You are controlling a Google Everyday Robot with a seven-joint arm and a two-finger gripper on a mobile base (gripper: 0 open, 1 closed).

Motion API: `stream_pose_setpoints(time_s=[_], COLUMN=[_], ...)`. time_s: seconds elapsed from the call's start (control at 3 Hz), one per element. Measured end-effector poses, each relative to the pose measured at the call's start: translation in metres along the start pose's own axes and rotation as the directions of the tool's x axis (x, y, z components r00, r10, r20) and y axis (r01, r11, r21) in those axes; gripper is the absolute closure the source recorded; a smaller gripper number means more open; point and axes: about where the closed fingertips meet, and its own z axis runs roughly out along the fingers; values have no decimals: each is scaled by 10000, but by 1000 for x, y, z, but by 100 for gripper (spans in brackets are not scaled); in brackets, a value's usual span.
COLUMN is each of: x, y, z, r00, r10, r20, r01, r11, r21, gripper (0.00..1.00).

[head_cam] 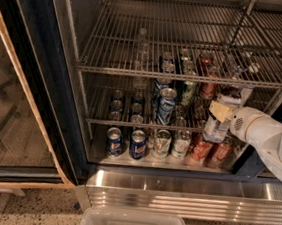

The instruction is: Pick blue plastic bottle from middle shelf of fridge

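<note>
CAMERA VIEW: The robot's white-armed hand (222,112) is clenched around the blue plastic bottle (213,128), which tilts at the right end of the silver wire-grid middle shelf (129,124) in the dark-blue-framed fridge (57,100). The lettering on the bottle's blue-and-white wrap label cannot be read. A tall blue-and-silver can (166,106) stands mid-shelf, well left of the hand. Blue soda cans (114,141) and red cans (200,149) crowd the floor below, above a ribbed steel base strip (172,198).

middle shelf (95,120) | clear bottle (116,104) left, tall blue can (166,106) centre, bottle (214,130) far right | gripper (222,112) up against bottle | floor panel (126,159) below: blue pair (137,143), silver pair (162,143), red pair (200,148)
</note>
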Motion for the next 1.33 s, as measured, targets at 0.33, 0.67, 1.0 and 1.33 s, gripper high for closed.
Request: stream_pose_setpoints(time_s=[0.33,0.67,1.0,1.33], x=[7,14,15,12], y=[-5,-11,-15,-19], z=[-9,-23,-39,-65], r00=[9999,9990,9971,9913], r10=[143,371,517,649], r20=[37,238,563,1141], r01=[-144,-386,-569,-796], r11=[9994,9970,9938,9884], r21=[323,675,959,1292], gripper=[100,100,100,100])
